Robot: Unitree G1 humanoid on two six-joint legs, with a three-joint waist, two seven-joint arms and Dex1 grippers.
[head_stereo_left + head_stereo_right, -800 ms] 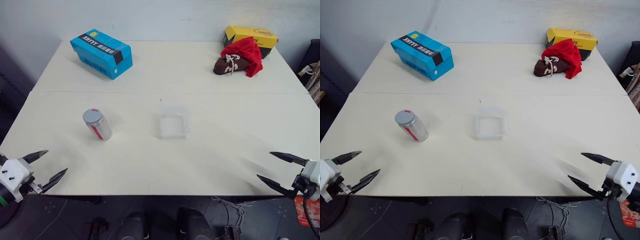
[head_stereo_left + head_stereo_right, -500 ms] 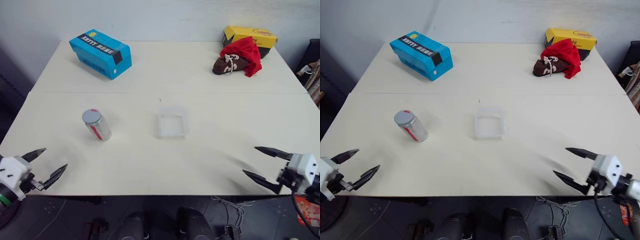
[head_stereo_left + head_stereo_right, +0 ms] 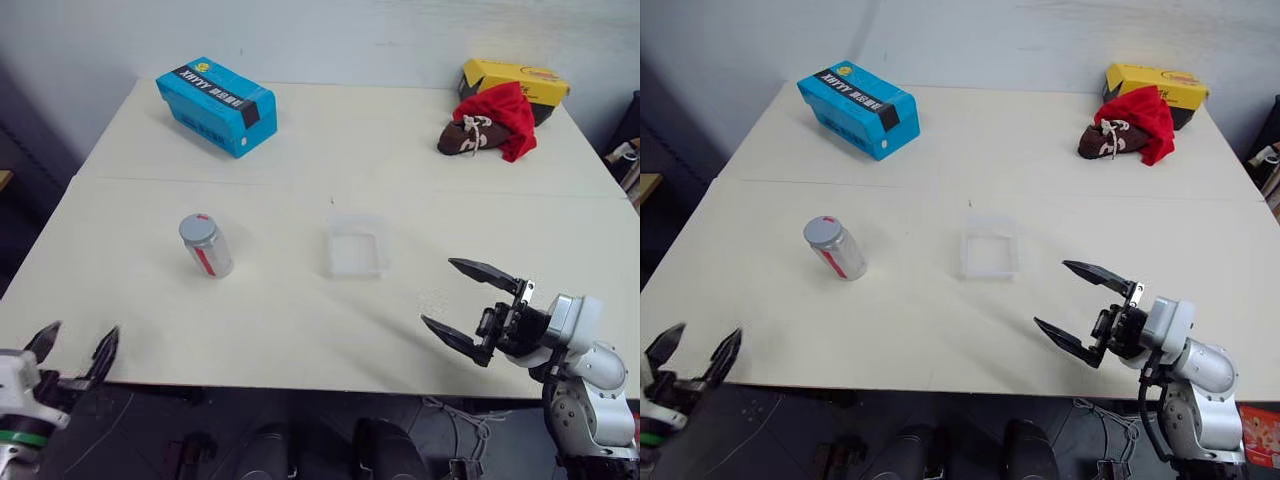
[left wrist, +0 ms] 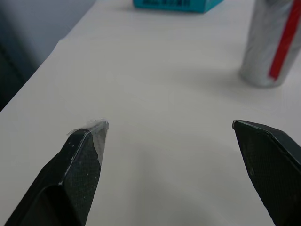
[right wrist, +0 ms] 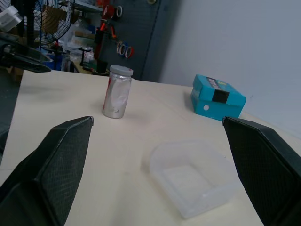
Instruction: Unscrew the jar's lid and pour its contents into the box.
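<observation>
Left eye view: right gripper (image 3: 468,308) over table (image 3: 300,330) (jaws spread, both arms).

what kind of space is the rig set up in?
Likely a workshop or lab. The right wrist view shows a pegboard hung with tape rolls and tools behind the jar, and beside it a fan among cluttered shelves. Plain white table, bare wall.
</observation>
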